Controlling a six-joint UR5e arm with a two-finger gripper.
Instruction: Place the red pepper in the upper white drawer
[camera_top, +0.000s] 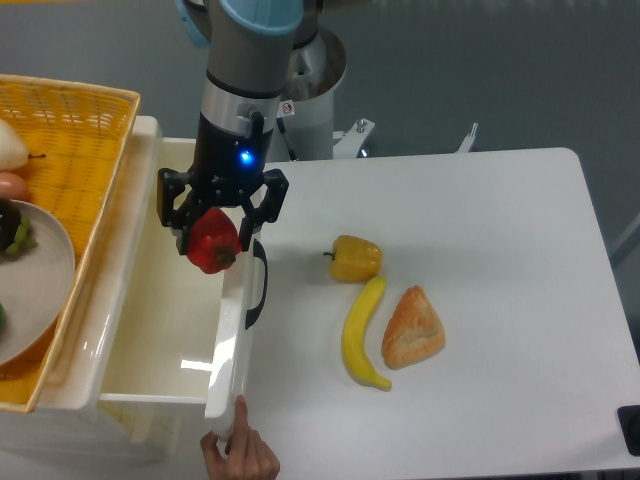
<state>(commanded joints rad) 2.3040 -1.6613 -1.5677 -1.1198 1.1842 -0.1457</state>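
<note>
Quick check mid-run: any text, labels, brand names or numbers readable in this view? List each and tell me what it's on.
No text is readable anywhere.
Small white sticker with a red mark on the robot arm's lower body, above the claw: too small and blurred to read.
Red pepper, upper white drawer, banana: no markings visible.

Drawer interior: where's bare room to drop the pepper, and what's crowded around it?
The upper white drawer is bare inside, from under the claw holding the red pepper forward to the front panel. Crowded spots: a person's hand grips the front corner, and the yellow woven basket overhangs the left wall. On the table, right of the pastry is free.
</note>
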